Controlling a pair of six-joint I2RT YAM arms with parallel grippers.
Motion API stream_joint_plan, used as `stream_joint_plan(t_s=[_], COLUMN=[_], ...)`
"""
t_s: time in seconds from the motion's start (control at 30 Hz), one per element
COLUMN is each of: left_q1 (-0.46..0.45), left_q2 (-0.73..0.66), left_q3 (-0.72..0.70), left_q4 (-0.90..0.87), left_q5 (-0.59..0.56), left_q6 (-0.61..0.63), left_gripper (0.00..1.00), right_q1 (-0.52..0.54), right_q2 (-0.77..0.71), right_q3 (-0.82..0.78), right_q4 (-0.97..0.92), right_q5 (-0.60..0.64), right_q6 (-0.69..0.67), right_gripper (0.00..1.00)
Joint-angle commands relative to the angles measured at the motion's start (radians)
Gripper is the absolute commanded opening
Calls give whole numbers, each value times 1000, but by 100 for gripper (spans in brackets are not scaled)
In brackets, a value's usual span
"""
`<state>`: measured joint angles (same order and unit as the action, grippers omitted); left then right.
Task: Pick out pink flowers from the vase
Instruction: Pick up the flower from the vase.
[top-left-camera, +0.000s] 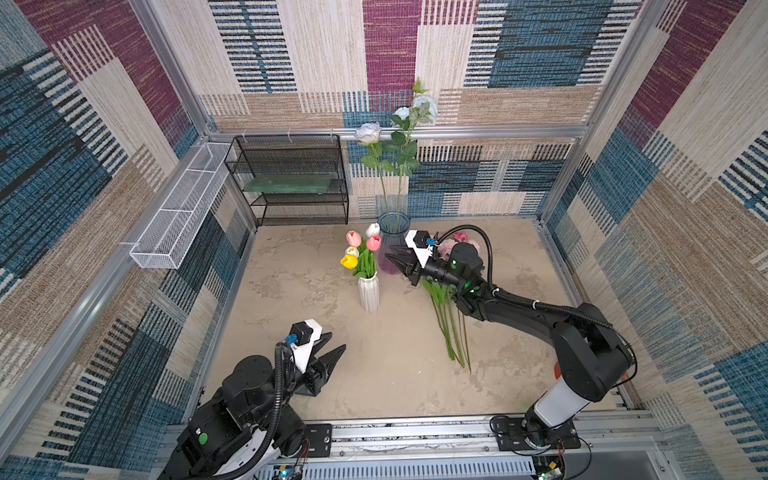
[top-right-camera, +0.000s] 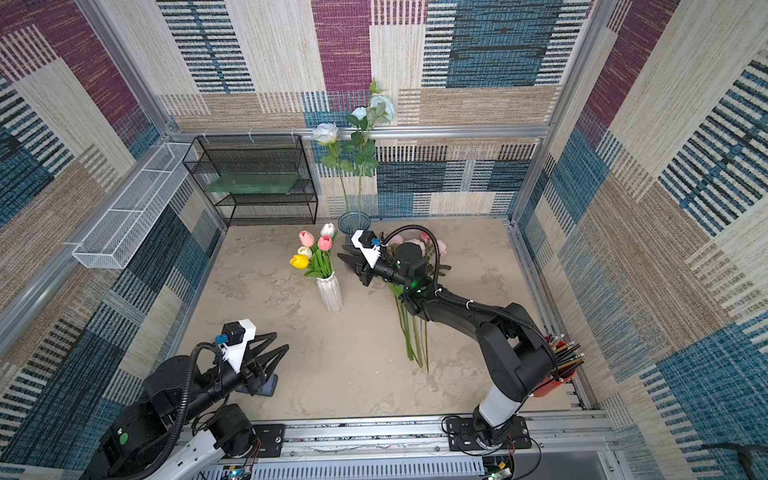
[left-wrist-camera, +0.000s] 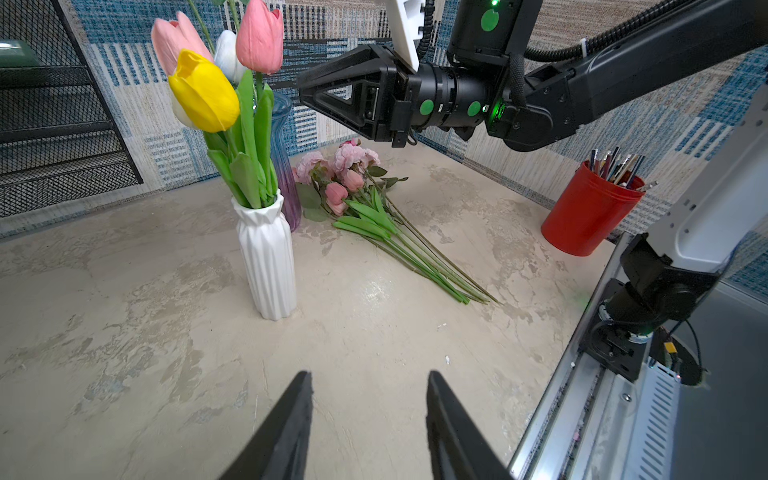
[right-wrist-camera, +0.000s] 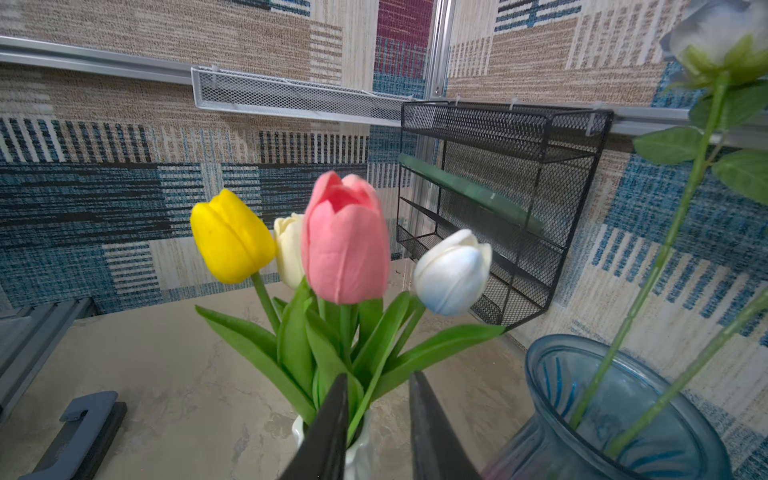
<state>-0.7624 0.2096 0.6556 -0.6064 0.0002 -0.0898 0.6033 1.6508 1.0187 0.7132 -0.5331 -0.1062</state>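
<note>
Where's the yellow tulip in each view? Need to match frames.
In a top view: yellow tulip just left of centre, above the white ribbed vase.
In a top view: yellow tulip left of centre.
Left wrist: yellow tulip nearest bloom in the bunch.
Right wrist: yellow tulip beside the cream tulip.
Shared landmark: black mesh shelf.

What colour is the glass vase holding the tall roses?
The glass vase fades from blue to purple; best in the left wrist view.

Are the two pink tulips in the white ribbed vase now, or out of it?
In. Both pink tulips stand upright, stems inside the white ribbed ceramic vase, beside a yellow tulip.
</note>
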Motion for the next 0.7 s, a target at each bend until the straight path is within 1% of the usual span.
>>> stream_joint_plan(t_s=[0.0,0.13,0.27,0.67], left_q1=[0,0,0,0], left_q2=[5,9,16,22], left_q3=[-4,-2,-1,-3], left_q4=[7,5,3,6], left_q5=[2,5,9,16], left_q6=[18,15,12,13], left_gripper=[46,46,46,46], right_q1=[6,29,36,45], right_q2=[15,54,87,134], right_q3=[32,87,121,171], right_q4=[18,-31,-32,-60], right_q5=[-47,-47,-48,-57], right_q6=[12,-22,-15,-16], right_gripper=[28,29,29,23])
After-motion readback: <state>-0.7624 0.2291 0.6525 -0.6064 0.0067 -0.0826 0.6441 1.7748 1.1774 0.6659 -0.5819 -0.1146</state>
